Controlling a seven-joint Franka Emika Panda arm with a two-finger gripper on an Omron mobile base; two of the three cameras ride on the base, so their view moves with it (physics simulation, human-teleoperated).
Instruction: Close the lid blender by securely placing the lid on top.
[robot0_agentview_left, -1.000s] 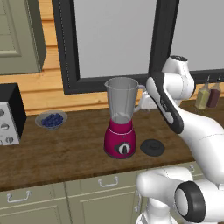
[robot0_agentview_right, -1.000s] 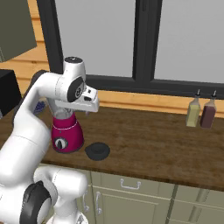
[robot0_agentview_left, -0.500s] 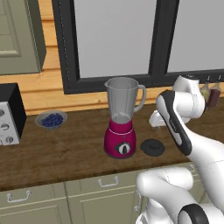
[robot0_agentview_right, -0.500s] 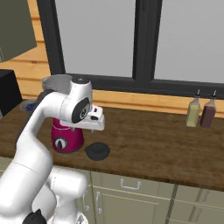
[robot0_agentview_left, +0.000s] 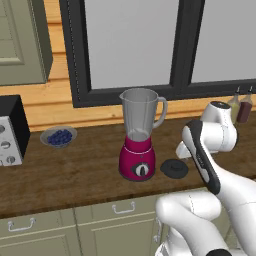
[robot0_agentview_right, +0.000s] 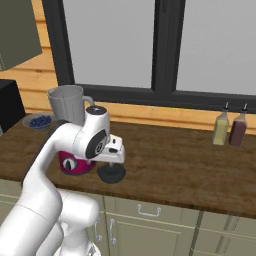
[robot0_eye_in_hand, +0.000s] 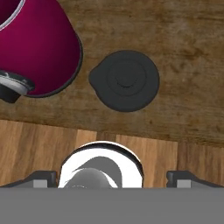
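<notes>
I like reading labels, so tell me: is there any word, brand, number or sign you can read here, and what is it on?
None can be read.
Blender: its front dial carries no marks that can be made out.
Lid: plain black.
Two bottles: no labels to be seen.
Toaster oven: knobs only, any markings too small to read.

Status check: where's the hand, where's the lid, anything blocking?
Hand open, above the counter, holding nothing. Lid flat on the counter beside the blender, not yet grasped. Jar mouth open; nothing between hand and lid.
</notes>
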